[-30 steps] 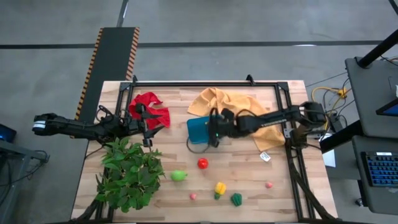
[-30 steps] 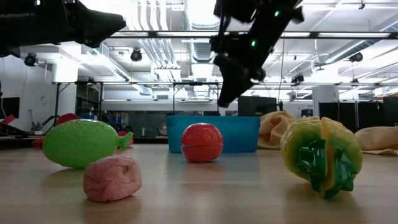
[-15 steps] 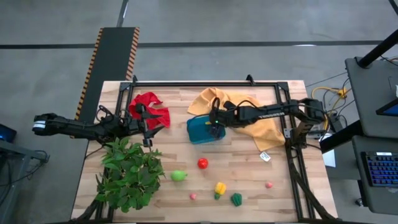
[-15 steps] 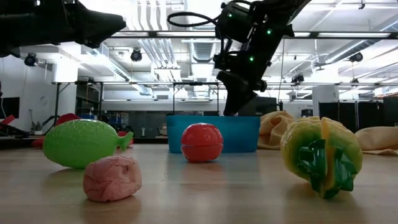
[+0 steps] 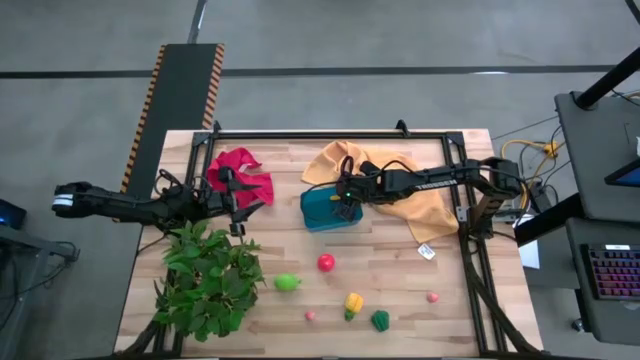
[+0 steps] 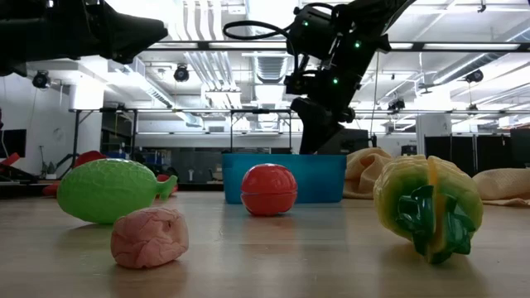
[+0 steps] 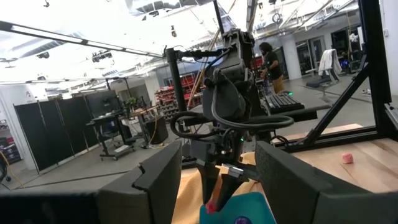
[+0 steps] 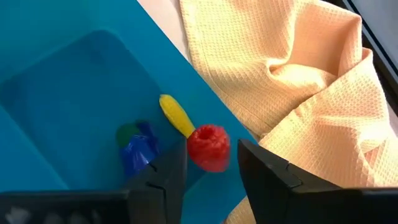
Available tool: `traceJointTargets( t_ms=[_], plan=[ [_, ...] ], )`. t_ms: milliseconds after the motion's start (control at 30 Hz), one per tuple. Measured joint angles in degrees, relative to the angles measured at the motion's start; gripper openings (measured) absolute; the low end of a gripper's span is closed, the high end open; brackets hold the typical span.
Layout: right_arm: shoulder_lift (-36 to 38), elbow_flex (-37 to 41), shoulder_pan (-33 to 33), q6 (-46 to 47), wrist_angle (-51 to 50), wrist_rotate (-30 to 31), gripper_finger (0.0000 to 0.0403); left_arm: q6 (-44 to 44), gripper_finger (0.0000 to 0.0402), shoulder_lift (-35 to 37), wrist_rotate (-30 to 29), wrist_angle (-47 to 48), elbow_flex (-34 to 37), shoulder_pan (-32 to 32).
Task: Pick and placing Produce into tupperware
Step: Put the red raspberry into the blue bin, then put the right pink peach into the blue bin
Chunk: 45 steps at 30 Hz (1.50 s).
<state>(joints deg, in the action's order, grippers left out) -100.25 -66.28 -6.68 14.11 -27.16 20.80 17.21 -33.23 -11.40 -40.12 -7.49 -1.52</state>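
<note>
The teal tupperware (image 5: 322, 211) stands mid-table, also seen in the low view (image 6: 331, 177). My right gripper (image 5: 345, 204) hangs over its right part, pointing steeply down, fingers apart (image 8: 211, 177). Just past its fingertips is a red piece of produce (image 8: 208, 148). A yellow piece (image 8: 175, 114) and a blue-purple piece with green (image 8: 137, 148) lie on the tupperware's floor. More produce lies on the near table: light green (image 5: 287, 283), red (image 5: 326, 263), yellow (image 5: 354, 302), dark green (image 5: 380, 320). My left gripper (image 5: 240, 200) waits open at the left, by the red cloth (image 5: 240, 168). My right gripper comes from above, slanting down from the table's right. The red piece (image 7: 211, 205) shows right at its fingertips over the tupperware's floor. I cannot tell whether the fingers touch it.
A mustard-yellow cloth (image 5: 395, 185) lies bunched beside the tupperware's far right side, under my right arm. A big leafy plant (image 5: 205, 282) fills the near left. Two small pink pieces (image 5: 311, 316) (image 5: 432, 297) and a white tag (image 5: 425, 252) lie on the near boards.
My right gripper has swung a little toward the table's far edge, over the tupperware, and sunk slightly toward it; over the last half second it has kept still. The produce on the table has not moved.
</note>
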Motion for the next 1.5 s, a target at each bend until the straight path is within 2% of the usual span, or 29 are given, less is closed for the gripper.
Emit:
traceJointTargets(
  t_ms=[300,467,667,900,1067,1200,1333,1500],
  plan=[
    [1.0,-0.3,0.1,2.1,-1.7,-0.4,0.0182,0.0,0.019,-0.1,0.0,0.0,0.0,0.0],
    [6.9,-0.7,3.2,3.3,-3.5,-6.2,0.0187,0.0,0.019,-0.2,0.0,0.1,0.1,0.0],
    [19.1,-0.7,11.4,8.8,-3.9,-10.6,0.0187,0.0,0.019,-0.2,0.0,0.1,0.1,0.0],
    [31.1,-0.7,26.6,10.6,-4.0,-11.6,0.0187,0.0,0.019,-0.3,0.0,0.1,0.0,0.0],
    [35.0,-0.7,37.9,19.6,-4.2,-11.0,0.0187,0.0,0.019,-0.8,0.0,0.0,0.0,0.0],
    [35.2,-0.7,45.7,27.5,-8.2,-5.6,0.0187,0.0,0.019,-1.1,0.0,0.0,-0.1,0.0],
    [33.9,-0.7,50.7,41.3,-17.3,-1.3,0.0187,0.0,0.019,-1.2,0.0,0.0,-0.1,0.0],
    [30.7,-0.7,54.3,61.2,-29.4,-1.5,0.0187,0.0,0.019,-1.2,0.0,-0.1,-0.1,0.0]
  ],
)
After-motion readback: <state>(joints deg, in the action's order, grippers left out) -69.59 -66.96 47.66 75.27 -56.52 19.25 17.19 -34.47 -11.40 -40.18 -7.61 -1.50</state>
